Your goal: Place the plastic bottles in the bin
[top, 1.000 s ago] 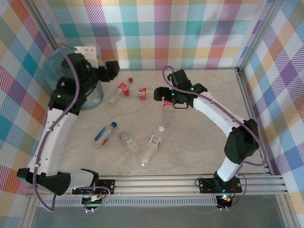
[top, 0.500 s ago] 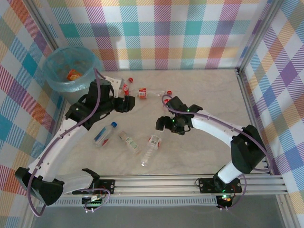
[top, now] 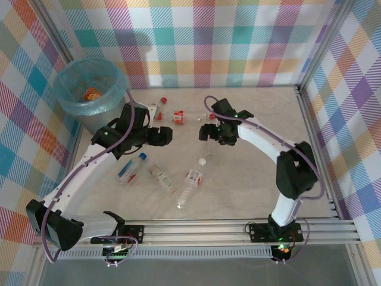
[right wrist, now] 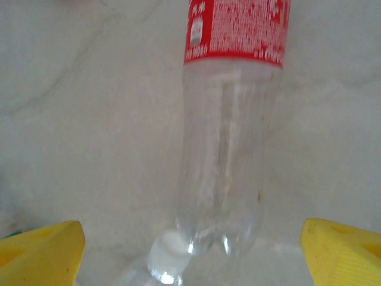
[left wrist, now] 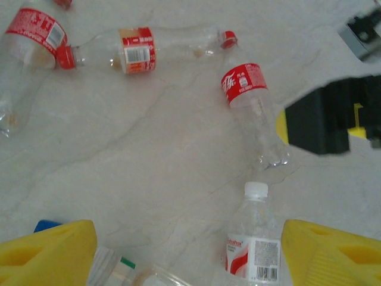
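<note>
You have a pale marbled tabletop [top: 256, 179] spread beneath the left gripper [top: 164, 136] and the right gripper [top: 207, 132]. Beyond them and out to either side stand plaid cloth walls [top: 238, 42]. Behind them runs an aluminium rail [top: 208, 229].

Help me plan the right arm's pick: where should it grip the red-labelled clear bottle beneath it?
Take the bottle across its clear body just below the red label, coming straight down. It lies flat on the table with its long axis running between the open jaws of the right gripper, so they would likely close squarely on its rounded sides.
</note>
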You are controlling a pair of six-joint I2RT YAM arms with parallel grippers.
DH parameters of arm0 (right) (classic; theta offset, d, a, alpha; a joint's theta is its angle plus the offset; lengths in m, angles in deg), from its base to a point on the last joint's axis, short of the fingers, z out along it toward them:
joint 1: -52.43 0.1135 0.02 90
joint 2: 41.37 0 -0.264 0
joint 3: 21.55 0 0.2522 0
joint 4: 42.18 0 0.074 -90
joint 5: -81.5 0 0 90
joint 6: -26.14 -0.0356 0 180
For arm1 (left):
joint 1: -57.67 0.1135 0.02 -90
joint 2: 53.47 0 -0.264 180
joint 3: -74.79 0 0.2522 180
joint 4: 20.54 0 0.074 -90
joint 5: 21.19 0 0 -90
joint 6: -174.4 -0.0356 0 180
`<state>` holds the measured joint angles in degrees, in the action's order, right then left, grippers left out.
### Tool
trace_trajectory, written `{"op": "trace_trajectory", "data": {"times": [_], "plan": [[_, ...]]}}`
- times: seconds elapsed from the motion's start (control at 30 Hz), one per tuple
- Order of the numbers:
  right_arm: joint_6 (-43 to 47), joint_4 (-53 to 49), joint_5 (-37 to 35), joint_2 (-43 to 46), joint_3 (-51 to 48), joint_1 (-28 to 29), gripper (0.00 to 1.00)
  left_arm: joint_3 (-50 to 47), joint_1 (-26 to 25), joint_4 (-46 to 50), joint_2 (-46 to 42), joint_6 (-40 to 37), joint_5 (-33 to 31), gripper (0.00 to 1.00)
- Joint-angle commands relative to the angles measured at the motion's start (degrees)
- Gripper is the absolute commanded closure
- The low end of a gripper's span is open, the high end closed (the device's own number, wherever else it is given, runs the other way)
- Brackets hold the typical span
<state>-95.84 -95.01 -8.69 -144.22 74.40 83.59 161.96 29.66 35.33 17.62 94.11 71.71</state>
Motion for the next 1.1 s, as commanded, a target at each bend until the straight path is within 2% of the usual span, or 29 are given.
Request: {"op": "trace_trajectory", "data": {"times": [0.0,0.17,0.33,0.43,0.5,0.63,0.93,1.07], "plan": [[2.86,-2.22,0.95,-5.79,3.26,-0.66,0.07,0.86,-0.64,2.37,-1.23,1.95,-0.51,0.19],[2.46,-1.51,0.97,-11.56,4.9,-0.75,0.1,-0.06,-0.64,3.42,-3.54,2.62,-1.57,0.18],[2.24,-1.32,0.49,-13.43,4.17,-0.84,0.14,-1.49,-0.64,3.42,-6.04,2.85,-2.38,0.18],[2.29,-0.44,-0.29,-12.09,2.07,-0.94,0.26,-1.73,-0.64,3.53,-6.65,3.09,-2.54,0.18],[2.27,0.6,-0.78,-10.13,0.28,-0.92,0.33,-1.43,-0.64,3.51,-6.87,3.28,-2.39,0.18],[2.59,0.79,-1.21,-6.39,-1.69,-0.96,0.42,-0.67,-0.64,3.29,-6.87,3.98,-2.03,0.18],[3.68,3.47,-0.96,8.35,-9.77,-0.93,0.46,1.61,-0.64,1.75,-7.88,8.22,0.89,0.18],[5.21,6.73,1.27,16.54,-14.06,-0.67,0.48,2.48,-0.64,-1.84,-8.68,10.4,4.81,0.18]]}}
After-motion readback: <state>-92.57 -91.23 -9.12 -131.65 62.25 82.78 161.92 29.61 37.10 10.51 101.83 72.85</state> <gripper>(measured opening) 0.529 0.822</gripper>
